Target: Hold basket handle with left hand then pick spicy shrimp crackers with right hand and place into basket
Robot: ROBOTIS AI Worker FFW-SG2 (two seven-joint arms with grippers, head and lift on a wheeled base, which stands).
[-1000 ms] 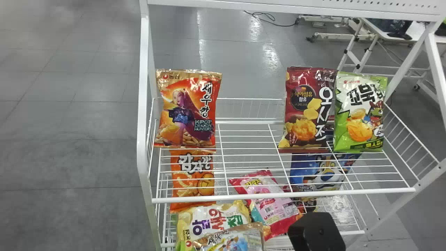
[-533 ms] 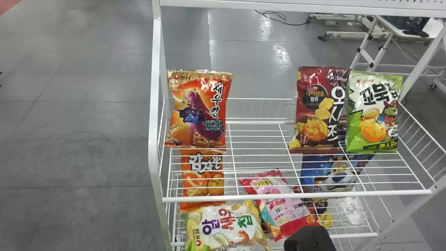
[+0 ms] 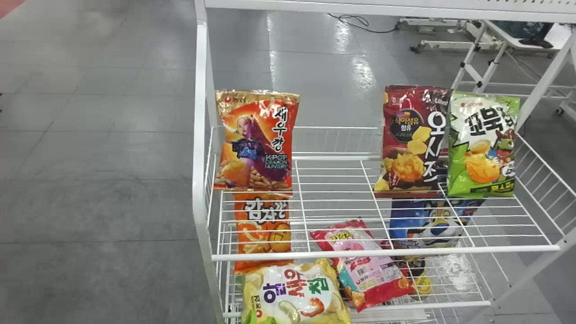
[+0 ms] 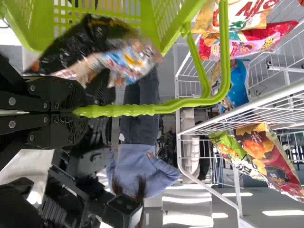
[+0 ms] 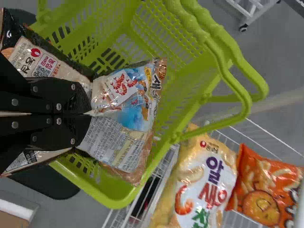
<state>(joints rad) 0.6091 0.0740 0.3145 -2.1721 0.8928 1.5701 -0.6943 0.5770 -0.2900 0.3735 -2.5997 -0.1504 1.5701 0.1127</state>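
In the left wrist view my left gripper (image 4: 75, 112) is shut on the green basket's handle (image 4: 135, 110), with the basket (image 4: 29, 42) hanging beside it. My right gripper (image 5: 90, 114) is shut on one end of a brown and blue shrimp cracker bag (image 5: 135, 111). The bag reaches over the opening of the green basket (image 5: 118, 199) in the right wrist view. A dark bag (image 5: 66, 61) shows behind the right gripper's fingers; whether it is gripped too, I cannot tell. The fingers cover part of both bags.
A white wire rack (image 3: 382, 252) stands ahead. Its upper shelf holds an orange-red bag (image 3: 256, 144) at left, with a maroon bag (image 3: 411, 139) and a green bag (image 3: 483, 146) at right. Several bags, one of them yellow (image 3: 292, 292), sit lower down. The basket is close to the rack.
In the head view the rack has shifted right. The black arm part and the brown bag at the bottom edge have dropped out of that view.
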